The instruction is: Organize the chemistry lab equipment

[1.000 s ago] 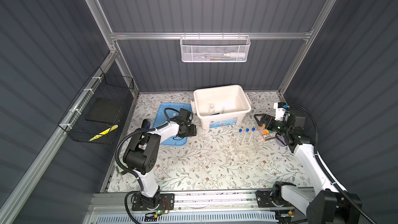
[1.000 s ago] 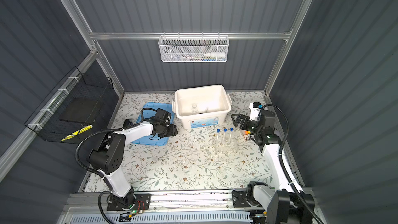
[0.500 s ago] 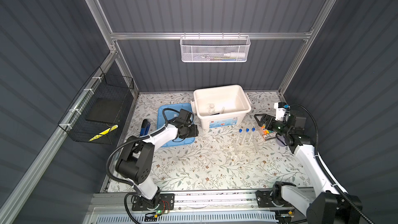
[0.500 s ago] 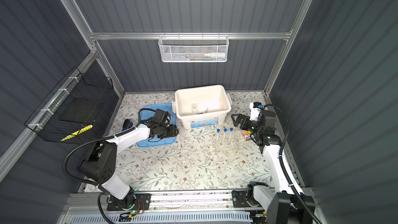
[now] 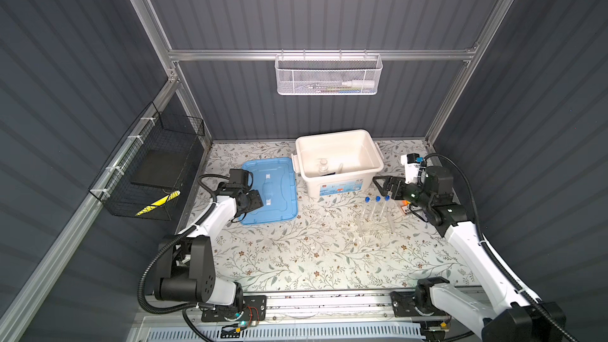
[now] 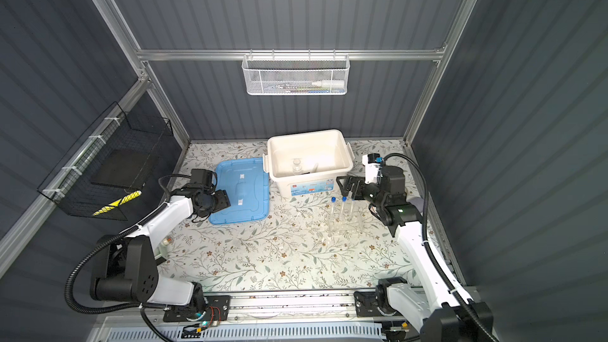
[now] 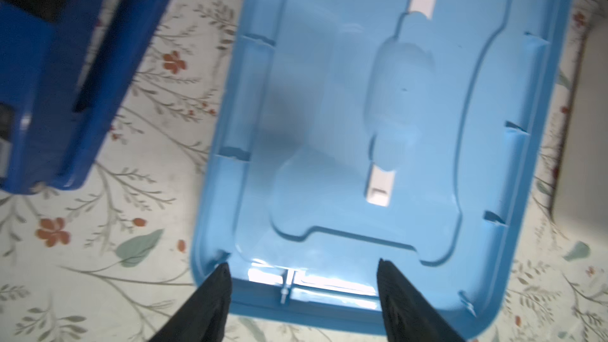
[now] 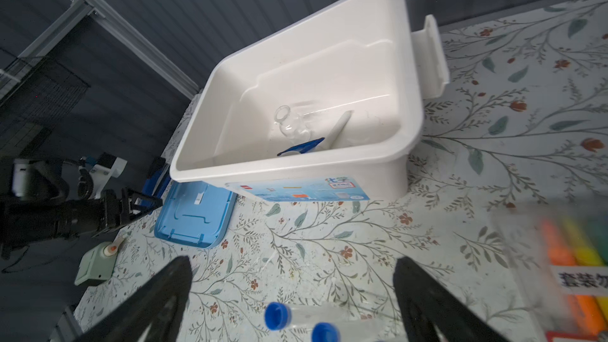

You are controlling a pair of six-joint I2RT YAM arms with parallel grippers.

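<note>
Three blue-capped test tubes (image 5: 375, 207) (image 6: 342, 208) stand in a clear rack (image 5: 373, 225) on the right of the table. My right gripper (image 5: 383, 185) (image 8: 292, 271) hovers open just above their caps (image 8: 278, 315), holding nothing. Inside the white bin (image 5: 339, 134) (image 8: 296, 167) lie a small glass vessel (image 8: 292, 123), a white pestle (image 8: 339, 126) and blue tweezers (image 8: 302, 148). My left gripper (image 5: 255, 200) (image 7: 302, 271) is open over the left edge of the blue lid (image 5: 273, 189) (image 7: 362, 126), gripping nothing.
The dark blue stapler (image 7: 65, 77) lies just left of the lid. A pack of highlighters (image 8: 579, 258) sits right of the tube rack. A small green item (image 8: 97, 264) rests near the left arm's base. A white wire basket (image 5: 327, 75) and a black one (image 5: 154, 166) hang on the walls.
My left gripper has drawn back leftward from the lid's right edge to its left edge, and its jaws have widened. The right arm has moved a little to the left.
</note>
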